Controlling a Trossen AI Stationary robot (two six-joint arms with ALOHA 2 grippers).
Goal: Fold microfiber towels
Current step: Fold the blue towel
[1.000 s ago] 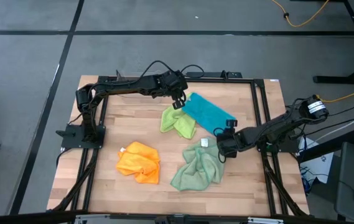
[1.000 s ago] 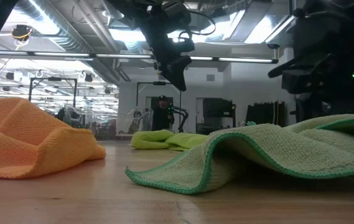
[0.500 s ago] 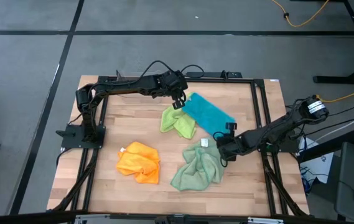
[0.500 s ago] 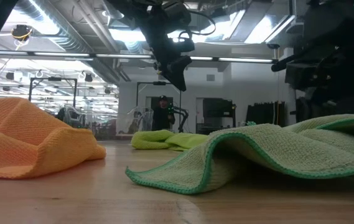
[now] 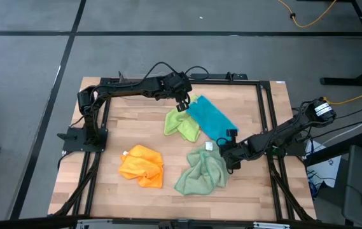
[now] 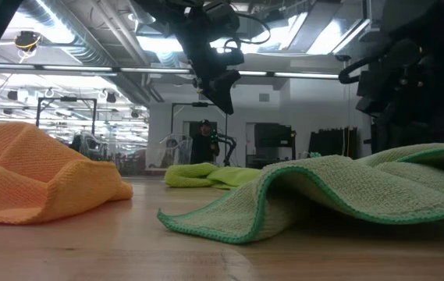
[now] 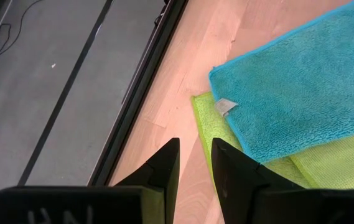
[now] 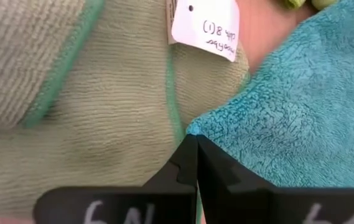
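Four towels lie on the wooden table. The teal towel (image 5: 211,116) lies flat at the far middle, and its far-left corner lies over the crumpled lime green towel (image 5: 181,124). The orange towel (image 5: 142,166) and the sage green towel (image 5: 201,172) lie bunched near the front. My left gripper (image 5: 183,100) hovers above the teal towel's far-left corner (image 7: 225,107), fingers a narrow gap apart, empty. My right gripper (image 8: 195,138) is shut above the teal towel's near corner (image 8: 192,127), where that corner overlaps the sage towel (image 8: 102,112).
A black metal frame (image 5: 266,114) runs around the table top. A white label (image 8: 204,25) sticks out of the sage towel's edge. Bare wood (image 5: 136,127) lies left of the lime towel and along the near edge. A person (image 6: 202,140) stands far behind the table.
My right gripper has moved a little toward the table's left and near edge, closer to the sage towel, and has shut. The teal towel's right end has shifted slightly left and nearer; the other towels have not moved.
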